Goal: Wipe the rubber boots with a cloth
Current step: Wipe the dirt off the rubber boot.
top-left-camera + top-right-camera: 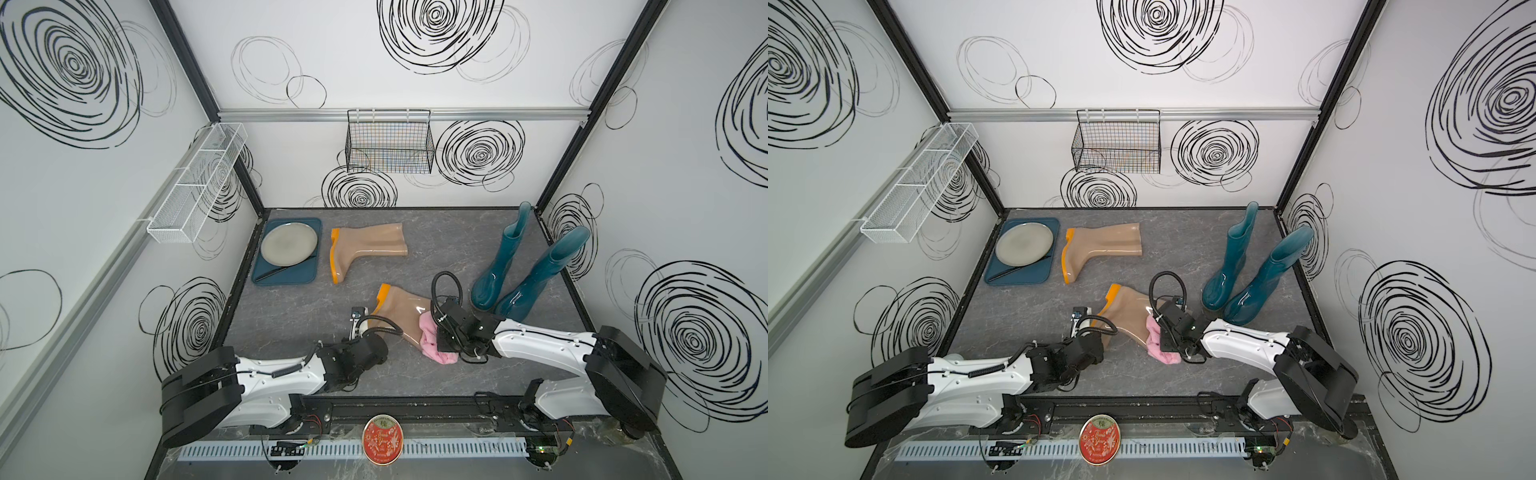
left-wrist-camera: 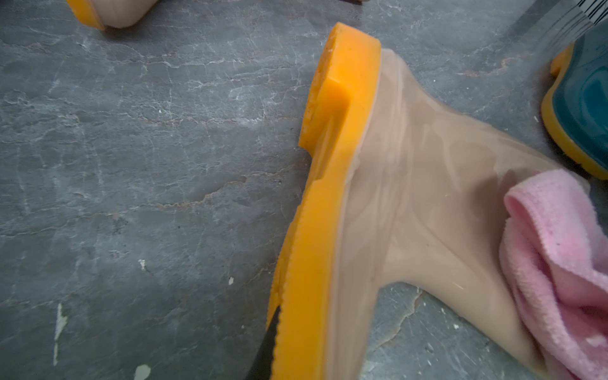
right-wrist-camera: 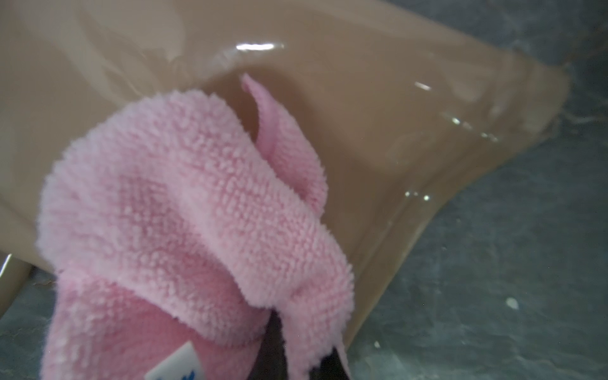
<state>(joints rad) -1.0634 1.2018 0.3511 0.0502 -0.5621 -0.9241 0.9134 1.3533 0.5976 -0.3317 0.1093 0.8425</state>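
The left gripper (image 1: pixel 358 316) pinches the toe of the near tan boot (image 1: pixel 405 316) by its orange sole (image 2: pixel 329 197), jaws nearly together. The boot lies on its side on the table (image 1: pixel 291 316), sole facing left, leg running right to its open top. There the cloth (image 1: pixel 430 340) sits bunched, clamped tight in the right gripper (image 1: pixel 437 337). Wiping seems underway; next, drag the cloth leftward along the leg

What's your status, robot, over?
Right gripper shut on cloth, pressed on near beige boot. Left gripper at its sole, grip unclear. Teal boots stand close by.
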